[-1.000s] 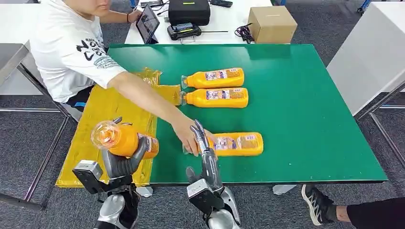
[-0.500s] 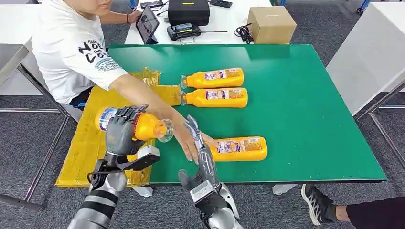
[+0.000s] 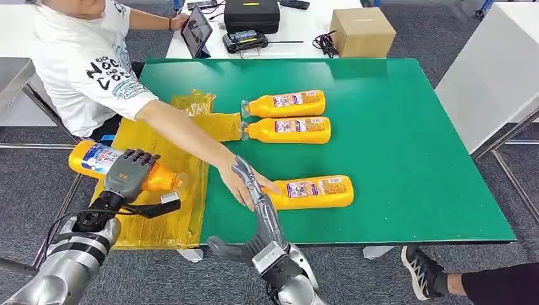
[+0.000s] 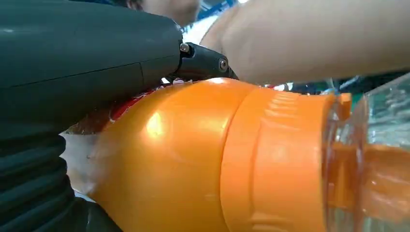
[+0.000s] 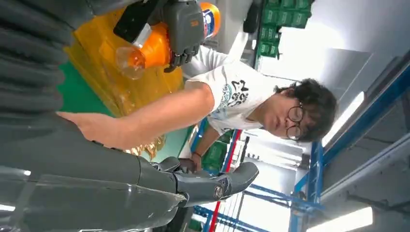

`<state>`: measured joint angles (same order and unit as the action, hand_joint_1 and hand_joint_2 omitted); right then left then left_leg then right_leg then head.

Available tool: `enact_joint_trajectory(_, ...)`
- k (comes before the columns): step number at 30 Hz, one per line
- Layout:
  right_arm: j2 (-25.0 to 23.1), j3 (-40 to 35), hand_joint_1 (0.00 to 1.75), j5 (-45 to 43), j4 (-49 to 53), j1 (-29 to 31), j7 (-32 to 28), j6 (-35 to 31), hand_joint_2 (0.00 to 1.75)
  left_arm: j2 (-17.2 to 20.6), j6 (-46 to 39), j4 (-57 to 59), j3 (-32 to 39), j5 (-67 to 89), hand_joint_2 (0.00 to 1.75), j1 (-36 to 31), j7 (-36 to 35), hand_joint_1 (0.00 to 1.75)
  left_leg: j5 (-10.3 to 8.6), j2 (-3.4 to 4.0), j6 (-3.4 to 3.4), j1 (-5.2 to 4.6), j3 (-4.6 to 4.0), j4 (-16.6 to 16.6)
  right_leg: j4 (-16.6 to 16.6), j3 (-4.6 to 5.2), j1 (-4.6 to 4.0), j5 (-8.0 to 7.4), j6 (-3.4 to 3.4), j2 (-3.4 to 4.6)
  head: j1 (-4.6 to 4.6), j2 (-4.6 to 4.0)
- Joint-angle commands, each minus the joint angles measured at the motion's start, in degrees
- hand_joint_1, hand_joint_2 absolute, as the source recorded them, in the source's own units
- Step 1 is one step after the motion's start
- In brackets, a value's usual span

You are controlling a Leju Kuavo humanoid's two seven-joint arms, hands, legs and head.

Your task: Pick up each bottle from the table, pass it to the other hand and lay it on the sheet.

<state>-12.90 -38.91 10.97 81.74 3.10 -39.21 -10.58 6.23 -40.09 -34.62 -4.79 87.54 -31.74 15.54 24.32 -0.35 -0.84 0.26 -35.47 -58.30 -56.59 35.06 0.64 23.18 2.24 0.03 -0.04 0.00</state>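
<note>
The left hand (image 3: 129, 171) grips an orange bottle (image 3: 95, 159) and has swung it out to lie level across the table's left edge, cap end over the yellow sheet (image 3: 152, 216), so laying it down looks next. The right hand (image 3: 253, 190), fingers straight and empty, hovers beside a person's hand (image 3: 236, 181) on the nearest table bottle (image 3: 311, 192).

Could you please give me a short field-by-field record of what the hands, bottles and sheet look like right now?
left hand: grips an orange bottle partly above the yellow sheet
right hand: fingers extended, holding nothing, beside the person's hand
bottles on green table: three lying flat; two far bottles side by side, near bottle at the person's hand
person: seated at the robot's left, arm reaching across the sheet
</note>
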Motion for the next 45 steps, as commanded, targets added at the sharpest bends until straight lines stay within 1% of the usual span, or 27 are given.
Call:
enact_joint_trajectory(1, 0.2, -1.3, 0.0, -0.2, -1.3, 0.8, 0.3, 0.2, 1.75, 1.3, 0.1, 7.0, 0.2, -0.8, 1.75, -3.0, 0.5, 1.75, 0.06, 0.03, 0.03, 0.02, 0.16, 0.0, 0.0, -0.16, -0.03, 0.05, -0.06, 0.01, 0.0, 0.0)
enact_joint_trajectory(6, 0.3, -1.5, 0.0, -0.2, -1.3, 0.8, 0.5, 0.7, 1.75, 1.3, 0.1, 6.9, 0.2, -0.5, 1.75, -2.8, 0.2, 1.75, 0.12, 0.03, 0.07, 0.06, 0.27, 0.0, 0.0, -0.27, -0.08, 0.11, -0.1, 0.0, -0.02, 0.0)
enact_joint_trajectory(7, 0.3, -1.4, 0.0, -0.2, -1.4, 0.8, 0.6, 0.8, 1.75, 1.0, 0.2, 7.5, 1.0, -1.8, 1.75, -3.0, 0.9, 1.75, 0.06, 0.02, 0.04, 0.02, 0.15, 0.0, 0.0, -0.14, -0.04, 0.05, -0.06, 0.0, -0.02, 0.0)
enact_joint_trajectory(11, 0.1, -1.2, 0.0, -0.3, -1.6, 0.6, 0.7, 1.1, 1.75, 1.1, 1.3, 8.5, 2.9, -4.2, 1.75, -3.9, 1.0, 1.75, 0.14, 0.04, 0.05, 0.06, 0.31, 0.0, 0.0, -0.32, -0.08, 0.12, -0.09, 0.0, -0.02, 0.0)
enact_joint_trajectory(12, 0.1, -1.2, 0.0, -0.2, -1.7, 0.7, 0.8, 1.2, 1.75, 0.9, 2.2, 8.8, 3.5, -5.2, 1.75, -4.2, 1.5, 1.75, 0.08, 0.03, 0.03, 0.04, 0.18, 0.0, 0.0, -0.18, -0.06, 0.07, -0.06, 0.0, 0.0, 0.0)
enact_joint_trajectory(13, 0.1, -1.2, 0.0, -0.2, -1.7, 0.6, 0.8, 1.2, 1.75, 0.6, 3.0, 8.8, 4.7, -7.2, 1.75, -4.2, 2.9, 1.75, 0.14, 0.03, 0.05, 0.08, 0.31, 0.0, 0.0, -0.32, -0.11, 0.12, -0.09, -0.02, -0.02, 0.0)
enact_joint_trajectory(14, 0.1, -1.3, 0.0, 0.2, -1.8, 0.6, 1.0, 1.1, 1.75, 0.4, 4.3, 8.7, 5.4, -8.9, 1.75, -3.9, 4.8, 1.75, 0.08, 0.01, 0.03, 0.04, 0.18, 0.0, 0.0, -0.18, -0.06, 0.07, -0.06, -0.02, -0.02, 0.0)
enact_joint_trajectory(15, 0.0, -1.3, 0.0, 0.2, -1.9, 0.6, 1.0, 1.1, 1.75, -0.1, 5.2, 8.5, 6.8, -11.4, 1.75, -3.7, 6.0, 1.75, 0.13, 0.01, 0.04, 0.06, 0.31, 0.0, 0.0, -0.32, -0.08, 0.12, -0.08, -0.03, 0.0, 0.0)
enact_joint_trajectory(17, 0.0, -1.4, 0.0, 0.3, -2.2, 0.7, 1.3, 1.2, 1.75, -0.8, 6.7, 8.3, 8.5, -14.9, 1.75, -3.3, 8.0, 1.75, 0.11, 0.03, 0.03, 0.05, 0.28, 0.0, 0.0, -0.28, -0.07, 0.1, -0.07, -0.01, -0.02, 0.0)
enact_joint_trajectory(19, 0.0, -1.4, 0.0, 0.4, -2.5, 0.7, 1.5, 1.3, 1.75, -1.3, 7.6, 8.1, 9.3, -16.9, 1.75, -3.1, 9.0, 1.75, 0.12, 0.04, 0.03, 0.06, 0.3, 0.0, 0.0, -0.29, -0.07, 0.11, -0.07, -0.02, -0.02, 0.0)
enact_joint_trajectory(20, 0.0, -1.4, 0.0, 0.4, -2.6, 0.8, 1.5, 1.3, 1.75, -1.6, 8.2, 8.0, 9.9, -18.0, 1.75, -3.1, 9.3, 1.75, 0.05, -0.01, 0.02, 0.04, 0.17, 0.0, 0.0, -0.17, -0.05, 0.06, -0.04, -0.06, 0.0, 0.0)
enact_joint_trajectory(21, 0.0, -1.4, 0.0, 0.4, -2.8, 0.8, 1.6, 1.3, 1.75, -1.6, 8.7, 8.0, 9.8, -18.2, 1.75, -3.0, 9.5, 1.75, 0.11, -0.01, 0.03, 0.07, 0.33, 0.0, 0.1, -0.34, -0.08, 0.11, -0.07, -0.07, 0.0, 0.0)
enact_joint_trajectory(22, -0.1, -1.4, 0.0, 0.4, -2.9, 0.8, 1.6, 1.4, 1.75, -1.8, 9.1, 8.1, 10.1, -18.9, 1.75, -2.9, 9.3, 1.75, 0.06, -0.03, 0.02, 0.03, 0.2, 0.0, 0.0, -0.2, -0.04, 0.08, -0.05, -0.07, -0.02, 0.0)
enact_joint_trajectory(25, -0.1, -1.5, 0.0, 0.4, -3.3, 0.8, 1.9, 1.5, 1.75, -2.1, 10.1, 8.6, 10.5, -20.4, 1.75, -2.3, 9.6, 1.75, 0.09, -0.01, 0.02, 0.04, 0.29, 0.1, 0.1, -0.29, -0.05, 0.1, -0.06, -0.05, 0.0, 0.0)
enact_joint_trajectory(26, -0.1, -1.5, 0.0, 0.4, -3.3, 0.8, 1.9, 1.5, 1.75, -2.1, 10.1, 8.6, 10.5, -20.4, 1.75, -2.3, 9.6, 1.75, 0.04, 0.03, 0.02, 0.01, 0.15, 0.0, 0.0, -0.13, -0.02, 0.04, -0.03, 0.0, 0.0, 0.0)
enact_joint_trajectory(27, 0.0, -1.5, 0.0, 0.4, -3.3, 0.8, 1.9, 1.5, 1.75, -2.1, 9.9, 8.6, 10.5, -20.4, 1.75, -2.1, 9.7, 1.75, 0.1, 0.03, 0.03, 0.03, 0.3, 0.1, 0.1, -0.29, -0.04, 0.09, -0.06, -0.02, -0.02, 0.0)
enact_joint_trajectory(28, 0.0, -1.5, 0.0, 0.4, -3.3, 0.8, 1.9, 1.5, 1.75, -2.1, 9.9, 8.6, 10.5, -20.4, 1.75, -2.1, 9.7, 1.75, 0.07, 0.02, 0.03, 0.02, 0.21, 0.1, 0.1, -0.19, -0.03, 0.06, -0.05, -0.02, 0.0, 0.0)
enact_joint_trajectory(31, -0.1, -1.5, 0.0, 0.4, -3.6, 0.9, 2.1, 1.7, 1.75, -1.9, 9.5, 8.9, 9.8, -20.1, 1.75, -1.7, 9.7, 1.75, 0.12, 0.01, 0.04, 0.03, 0.36, 0.1, 0.1, -0.34, -0.05, 0.13, -0.08, -0.03, -0.02, 0.0)
enact_joint_trajectory(34, -0.1, -1.5, 0.0, 0.3, -3.8, 0.9, 2.3, 1.8, 1.75, -1.7, 7.7, 9.3, 8.2, -18.0, 1.75, -1.2, 8.6, 1.75, 0.12, 0.08, 0.04, 0.03, 0.39, 0.1, 0.1, -0.36, -0.04, 0.09, -0.07, 0.04, 0.0, 0.0)
enact_joint_trajectory(35, -0.1, -1.4, 0.0, 0.3, -4.0, 0.9, 2.3, 1.8, 1.75, -1.7, 7.9, 9.5, 7.7, -17.4, 1.75, -0.9, 8.5, 1.75, 0.07, 0.06, 0.02, 0.0, 0.27, 0.1, 0.1, -0.24, -0.02, 0.06, -0.05, 0.01, -0.02, 0.0)
enact_joint_trajectory(37, -0.2, -1.3, 0.0, 0.2, -4.2, 0.9, 2.4, 1.9, 1.75, -1.7, 7.4, 10.3, 6.1, -15.3, 1.75, -0.5, 7.4, 1.75, 0.15, 0.06, 0.04, 0.02, 0.48, 0.1, 0.1, -0.45, -0.04, 0.14, -0.08, 0.0, 0.0, 0.0)
enact_joint_trajectory(39, -0.2, -1.3, 0.0, -0.2, -4.6, 0.9, 2.6, 2.2, 1.75, -1.7, 7.0, 11.0, 4.9, -13.8, 1.75, 0.0, 6.7, 1.75, 0.12, 0.06, 0.02, 0.02, 0.38, 0.1, 0.1, -0.36, -0.04, 0.11, -0.07, 0.01, -0.02, 0.0)
enact_joint_trajectory(40, -0.2, -1.2, 0.0, -0.3, -4.7, 0.9, 2.6, 2.4, 1.75, -1.5, 6.8, 11.4, 3.7, -12.1, 1.75, 0.2, 6.0, 1.71, 0.11, 0.07, 0.02, 0.0, 0.39, 0.1, 0.1, -0.35, -0.02, 0.1, -0.06, 0.02, 0.0, 0.0)
enact_joint_trajectory(41, -0.1, -1.1, 0.0, -0.3, -4.8, 0.9, 2.6, 2.4, 1.75, -1.7, 7.2, 11.6, 3.8, -12.4, 1.75, 0.4, 6.0, 0.73, 0.14, 0.08, 0.03, 0.01, 0.44, 0.1, 0.1, -0.41, -0.03, 0.12, -0.07, 0.03, -0.02, 0.0)
enact_joint_trajectory(42, -0.2, -1.0, 0.0, -0.4, -4.9, 0.9, 2.6, 2.4, 1.75, -1.5, 7.8, 11.9, 3.2, -11.8, 1.75, 0.6, 6.1, 0.35, 0.06, 0.06, 0.01, -0.01, 0.28, 0.1, 0.1, -0.24, 0.0, 0.06, -0.04, 0.02, 0.0, 0.0)
enact_joint_trajectory(43, -0.2, -0.9, 0.0, -0.5, -4.9, 0.8, 2.6, 2.4, 1.75, -1.5, 8.0, 12.0, 3.2, -11.8, 1.75, 0.6, 6.0, 0.35, 0.09, 0.04, 0.03, -0.01, 0.38, 0.1, 0.1, -0.36, -0.01, 0.09, -0.06, 0.01, -0.02, 0.0)
enact_joint_trajectory(45, -0.2, -0.9, 0.0, -0.5, -4.9, 0.8, 2.6, 2.4, 1.75, -1.5, 8.0, 12.0, 3.2, -11.8, 1.75, 0.6, 6.0, 0.35, 0.03, 0.01, 0.02, -0.01, 0.2, 0.1, 0.1, -0.19, 0.01, 0.03, -0.03, 0.02, -0.02, 0.0)
